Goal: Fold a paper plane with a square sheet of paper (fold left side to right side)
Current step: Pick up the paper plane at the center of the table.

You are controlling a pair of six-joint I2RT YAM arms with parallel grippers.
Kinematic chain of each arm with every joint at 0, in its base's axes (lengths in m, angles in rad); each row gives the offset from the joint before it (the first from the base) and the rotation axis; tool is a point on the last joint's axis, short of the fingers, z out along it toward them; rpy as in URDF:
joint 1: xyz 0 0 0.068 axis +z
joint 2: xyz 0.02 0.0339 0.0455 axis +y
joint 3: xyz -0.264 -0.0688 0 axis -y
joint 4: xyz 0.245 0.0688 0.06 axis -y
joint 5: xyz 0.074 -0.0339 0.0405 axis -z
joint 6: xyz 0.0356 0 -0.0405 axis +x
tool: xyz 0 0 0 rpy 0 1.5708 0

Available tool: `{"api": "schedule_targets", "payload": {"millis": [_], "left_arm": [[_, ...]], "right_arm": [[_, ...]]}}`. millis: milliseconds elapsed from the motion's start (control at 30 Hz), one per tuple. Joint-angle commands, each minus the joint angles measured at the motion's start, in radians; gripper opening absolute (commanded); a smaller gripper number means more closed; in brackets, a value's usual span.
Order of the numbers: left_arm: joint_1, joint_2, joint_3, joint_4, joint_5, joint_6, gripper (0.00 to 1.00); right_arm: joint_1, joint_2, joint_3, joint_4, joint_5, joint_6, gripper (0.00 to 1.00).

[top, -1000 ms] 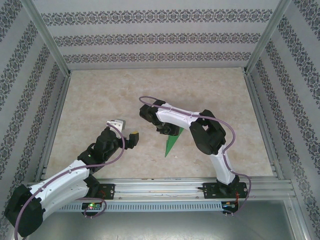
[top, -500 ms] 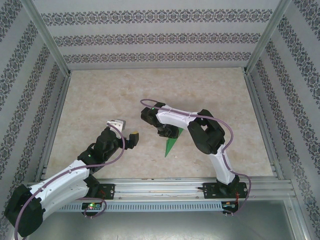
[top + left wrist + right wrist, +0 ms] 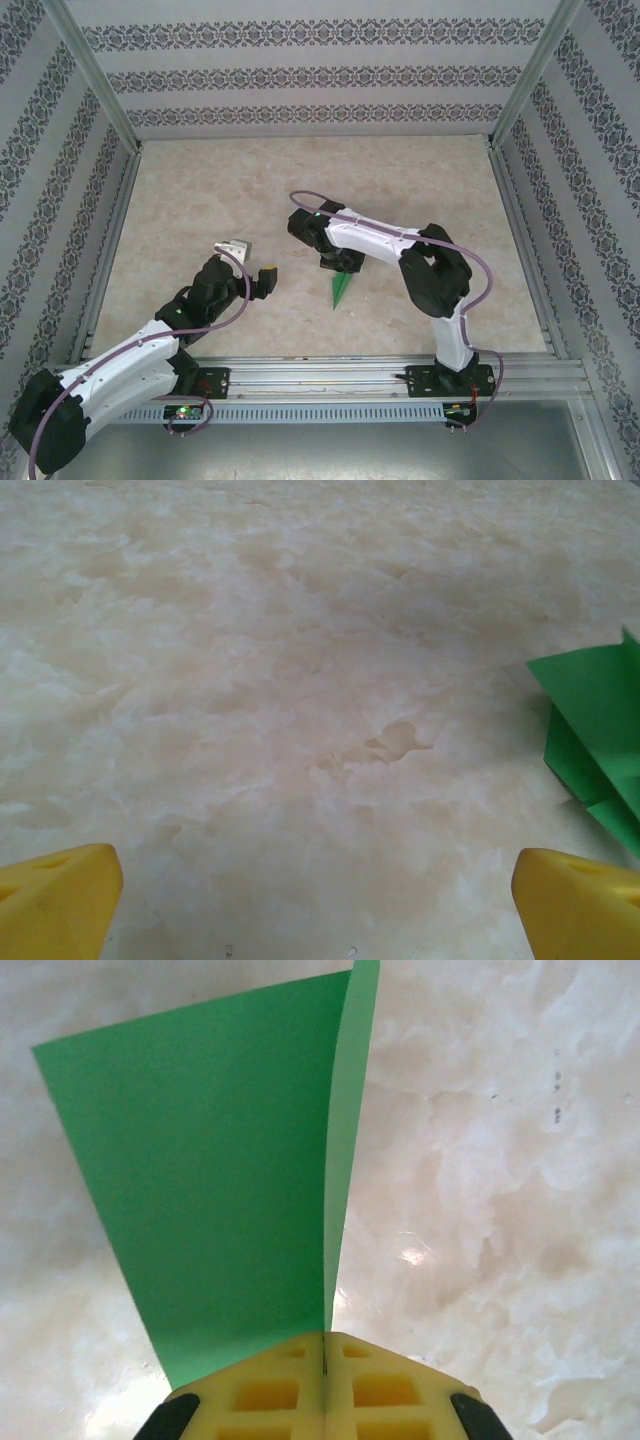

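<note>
**A:** Where is the paper plane, and what has hold of it?

**B:** The paper plane (image 3: 341,291) lies on the desk (image 3: 200,190) just below the middle of the overhead frame. It is a slim green dart with its tip pointing toward the bottom edge. My right tool (image 3: 338,264) is over its upper, wider end. In the right wrist view the pads (image 3: 270,1395) are pressed together, and a layer of green paper, seen edge-on, runs straight into the seam between them, so I am pinching the paper. A wider flap leans off to the left of the frame.

**A:** And your other tool?

**B:** My left tool (image 3: 250,260) is left of centre in the overhead frame, spread wide and holding nothing. In its own view the paper shows at the right edge, well apart from the yellow fingertips.

**A:** How do you expect the paper to handle?

**B:** I judge it very light, thin and floppy. It should keep a crease but be springy enough for loose flaps to stand up or fan apart. The marbled desk looks smooth, so an unpinned sheet would likely slide instead of folding. It won't break, but a sideways drag could crumple or tear it.

**A:** So where should you grip it?

**B:** On a folded edge near the centre crease, catching every layer, with only a shallow bite.
</note>
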Motion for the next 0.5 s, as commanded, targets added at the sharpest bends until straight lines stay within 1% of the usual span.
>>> {"api": "schedule_targets", "payload": {"millis": [0, 100, 200, 233, 267, 333, 400, 467], "left_arm": [[0.013, -0.007, 0.040, -0.033, -0.024, -0.025, 1.00], [0.013, -0.008, 0.051, -0.038, -0.039, -0.077, 1.00], [0.013, -0.006, 0.054, -0.021, -0.040, -0.141, 1.00], [0.013, -0.006, 0.054, -0.015, -0.036, -0.155, 1.00], [0.014, -0.006, 0.056, -0.009, -0.034, -0.170, 1.00], [0.015, -0.008, 0.063, -0.015, -0.037, -0.196, 1.00], [0.017, -0.008, 0.073, -0.029, -0.042, -0.225, 1.00], [0.019, -0.010, 0.077, -0.035, -0.042, -0.256, 1.00]], "right_arm": [[0.007, -0.076, -0.024, -0.010, 0.058, -0.025, 0.00], [0.007, -0.148, -0.048, 0.023, 0.096, -0.067, 0.00], [0.002, -0.258, -0.134, 0.178, 0.108, -0.168, 0.00], [-0.004, -0.303, -0.181, 0.260, 0.064, -0.240, 0.00], [-0.014, -0.361, -0.250, 0.391, -0.004, -0.329, 0.00], [-0.045, -0.465, -0.385, 0.594, -0.103, -0.383, 0.00], [-0.107, -0.550, -0.520, 0.795, -0.255, -0.427, 0.00], [-0.170, -0.589, -0.599, 0.903, -0.388, -0.458, 0.00]]}}
